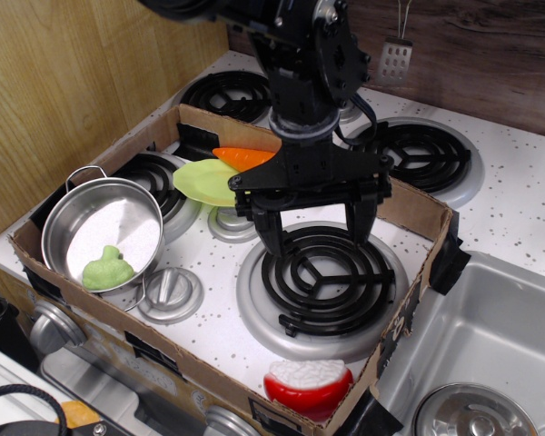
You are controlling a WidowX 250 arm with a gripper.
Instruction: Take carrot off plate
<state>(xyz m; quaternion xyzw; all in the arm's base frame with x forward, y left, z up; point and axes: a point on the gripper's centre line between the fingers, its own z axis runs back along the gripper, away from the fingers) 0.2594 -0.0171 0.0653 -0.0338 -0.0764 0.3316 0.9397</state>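
Carrot (245,156) lies on the plate (204,181) at the back of the cardboard tray (209,372), its right end hidden behind the arm; the plate sits tilted at the right edge of the left burner inside the tray. Pincer (315,232) hangs released, jaws spread wide and empty, over the big front burner (322,283), just right of and nearer than the plate. To do the reach well, I judge it should shift left and back until the jaws straddle the carrot across its thick middle, then come straight down and close without pressing the tilted plate, which looks apt to tip. Room is tight: the tray's back wall stands just behind the carrot, the pot (103,232) is to the left, and the open front burner offers the clearest set-down spot
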